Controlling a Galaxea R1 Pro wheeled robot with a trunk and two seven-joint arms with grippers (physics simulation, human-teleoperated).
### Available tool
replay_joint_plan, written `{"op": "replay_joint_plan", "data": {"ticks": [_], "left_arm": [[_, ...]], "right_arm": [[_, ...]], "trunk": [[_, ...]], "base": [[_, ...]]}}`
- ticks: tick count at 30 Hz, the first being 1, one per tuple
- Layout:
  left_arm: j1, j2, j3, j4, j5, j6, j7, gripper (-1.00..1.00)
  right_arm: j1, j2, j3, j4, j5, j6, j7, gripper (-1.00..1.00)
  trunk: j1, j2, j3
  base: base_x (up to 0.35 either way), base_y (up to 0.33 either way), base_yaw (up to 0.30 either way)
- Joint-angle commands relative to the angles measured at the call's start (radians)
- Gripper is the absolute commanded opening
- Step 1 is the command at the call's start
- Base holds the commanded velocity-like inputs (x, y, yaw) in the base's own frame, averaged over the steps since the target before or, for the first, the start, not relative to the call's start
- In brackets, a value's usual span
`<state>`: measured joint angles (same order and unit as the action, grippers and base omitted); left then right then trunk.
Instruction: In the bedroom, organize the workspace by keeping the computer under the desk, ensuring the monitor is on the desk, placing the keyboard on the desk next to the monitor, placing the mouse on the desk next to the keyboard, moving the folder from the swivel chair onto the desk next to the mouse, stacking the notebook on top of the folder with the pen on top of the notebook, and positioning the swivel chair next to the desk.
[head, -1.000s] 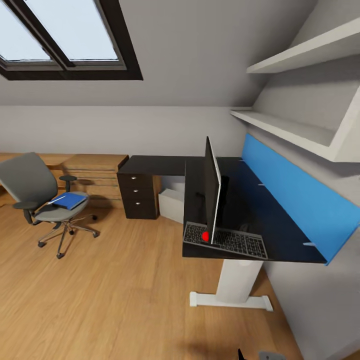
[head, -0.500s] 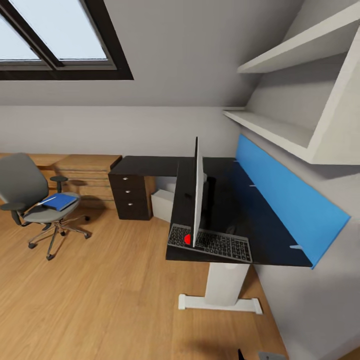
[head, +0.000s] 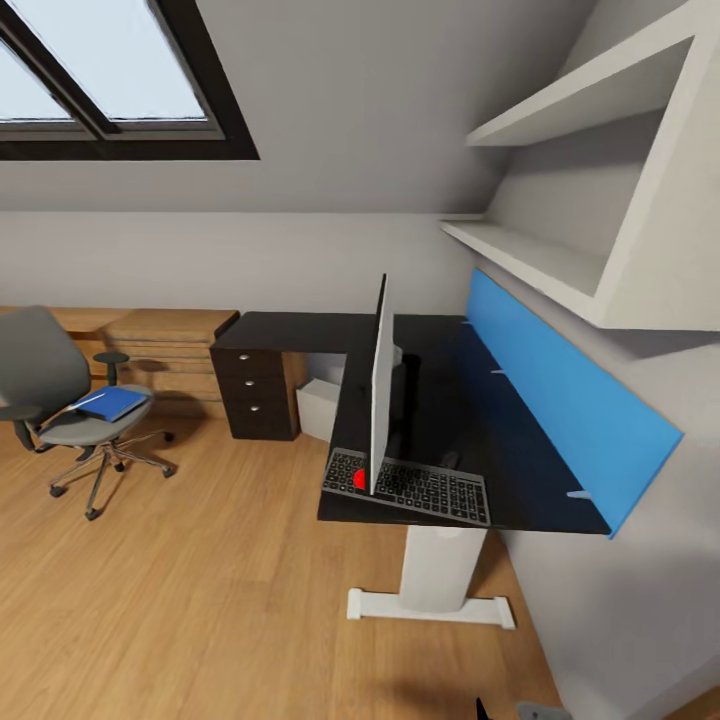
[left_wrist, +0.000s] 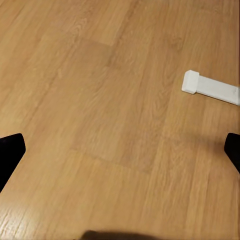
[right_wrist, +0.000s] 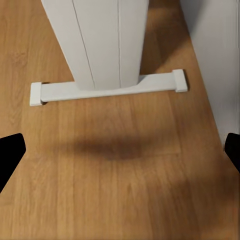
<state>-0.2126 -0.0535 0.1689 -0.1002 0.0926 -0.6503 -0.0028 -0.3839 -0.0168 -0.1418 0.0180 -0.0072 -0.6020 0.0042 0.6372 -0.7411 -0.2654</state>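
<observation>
The whole view has slid slightly leftward since a second ago; the furniture itself has not moved. One glossy black L-shaped desk (head: 300, 330) carries one edge-on white-backed monitor (head: 378, 385) and one slim black keyboard (head: 420, 485). One grey swivel chair (head: 45, 385) holds one blue folder (head: 112, 403). Both grippers' jaws spread wide above the wooden floor (left_wrist: 100, 100), holding nothing.

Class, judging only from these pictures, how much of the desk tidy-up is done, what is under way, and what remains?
Done: the monitor and keyboard sit on the desk, and a light box, probably the computer, is under it. In hand: nothing; both end effectors are open over bare floor. Left: the folder still lies on the swivel chair, which stands apart from the desk.
</observation>
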Motion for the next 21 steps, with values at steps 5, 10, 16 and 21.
{"op": "replay_joint_plan", "data": {"ticks": [5, 10, 16, 21], "left_arm": [[-0.001, 0.0, -0.003, 0.001, 0.009, -0.004, 0.0, 1.0], [-0.001, 0.001, -0.003, 0.001, 0.009, -0.004, 0.0, 1.0], [-0.001, 0.0, -0.004, 0.001, 0.009, -0.006, -0.002, 1.0], [-0.001, 0.0, -0.003, 0.001, 0.009, -0.005, -0.002, 1.0]], "right_arm": [[-0.001, 0.0, -0.002, 0.002, 0.0, -0.004, 0.0, 1.0], [-0.001, 0.0, -0.002, 0.002, 0.0, -0.004, 0.0, 1.0], [-0.001, 0.001, -0.002, 0.002, 0.0, -0.003, 0.0, 1.0], [-0.001, 0.003, -0.002, 0.002, -0.002, -0.001, 0.0, 1.0]], "trunk": [[0.0, -0.001, -0.001], [0.0, -0.001, -0.001], [0.0, -0.001, -0.001], [-0.004, 0.006, 0.002]], "base": [[0.0, -0.157, 0.0], [0.0, -0.046, 0.0], [0.0, -0.008, 0.0], [0.0, -0.002, 0.0]]}}
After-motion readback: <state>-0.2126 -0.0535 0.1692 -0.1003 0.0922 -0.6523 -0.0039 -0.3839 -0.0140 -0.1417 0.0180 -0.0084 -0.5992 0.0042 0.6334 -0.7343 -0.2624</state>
